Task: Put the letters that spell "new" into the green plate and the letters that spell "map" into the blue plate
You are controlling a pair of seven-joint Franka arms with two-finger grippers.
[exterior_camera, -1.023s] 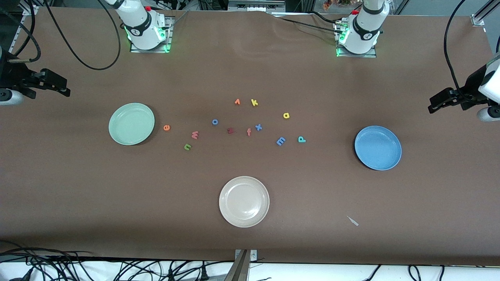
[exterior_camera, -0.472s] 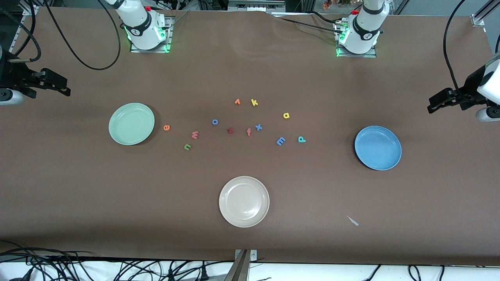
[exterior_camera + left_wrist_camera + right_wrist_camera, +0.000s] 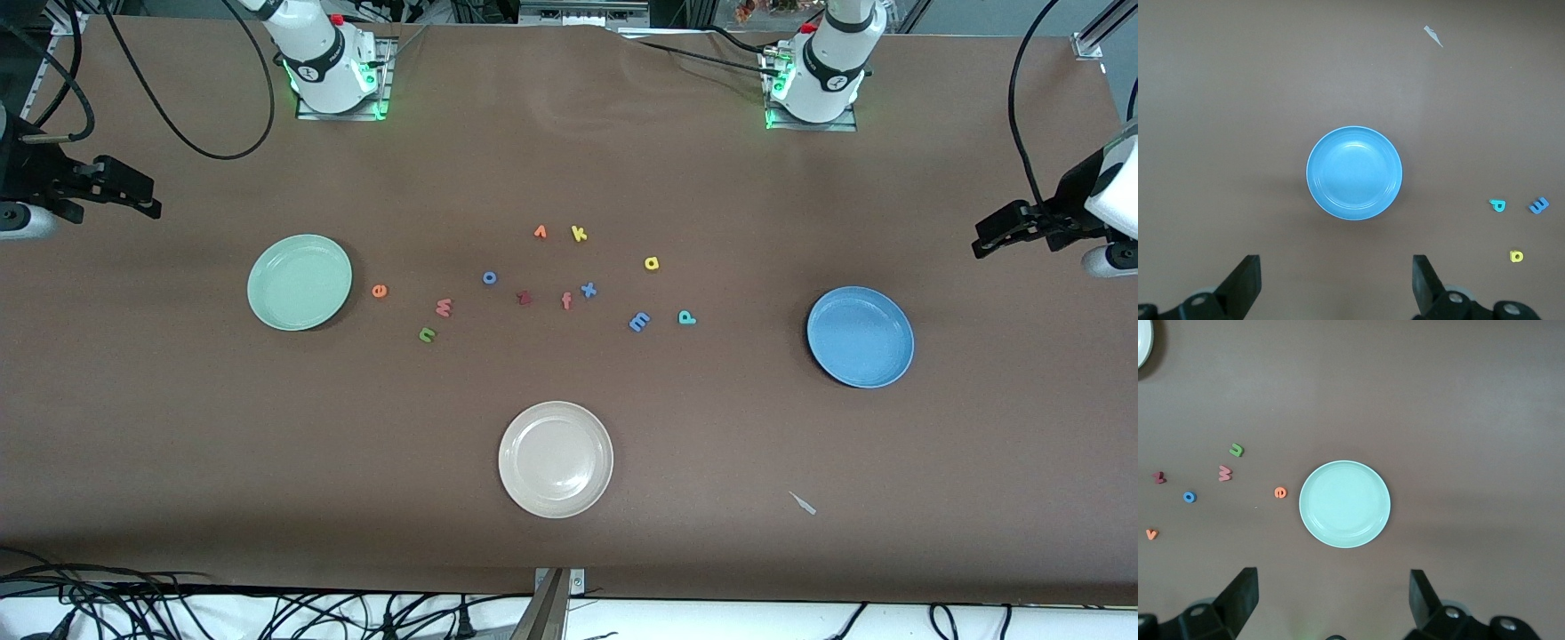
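The green plate [image 3: 300, 283] [image 3: 1345, 503] lies toward the right arm's end of the table. Beside it are the orange e [image 3: 380, 291] [image 3: 1280, 493], the pinkish-red w [image 3: 444, 308] [image 3: 1225, 473] and the green n [image 3: 428, 334] [image 3: 1236, 450]. The blue plate [image 3: 860, 336] [image 3: 1354, 173] lies toward the left arm's end. The blue m [image 3: 639, 321] [image 3: 1539, 205], teal p [image 3: 686, 317] [image 3: 1497, 205] and yellow a [image 3: 652, 263] [image 3: 1516, 256] lie loose beside it. My right gripper [image 3: 142, 197] [image 3: 1331, 590] hangs open and high over the table beside the green plate. My left gripper [image 3: 987, 240] [image 3: 1335, 277] hangs open and high beside the blue plate. Both plates hold nothing.
A cream-white plate [image 3: 556, 459] sits nearest the front camera. Between the two letter groups lie a blue o [image 3: 489, 277], dark red z [image 3: 524, 298], red f [image 3: 566, 301], blue x [image 3: 588, 290], orange v [image 3: 540, 232] and yellow k [image 3: 579, 234]. A paper scrap [image 3: 803, 504] lies near the front edge.
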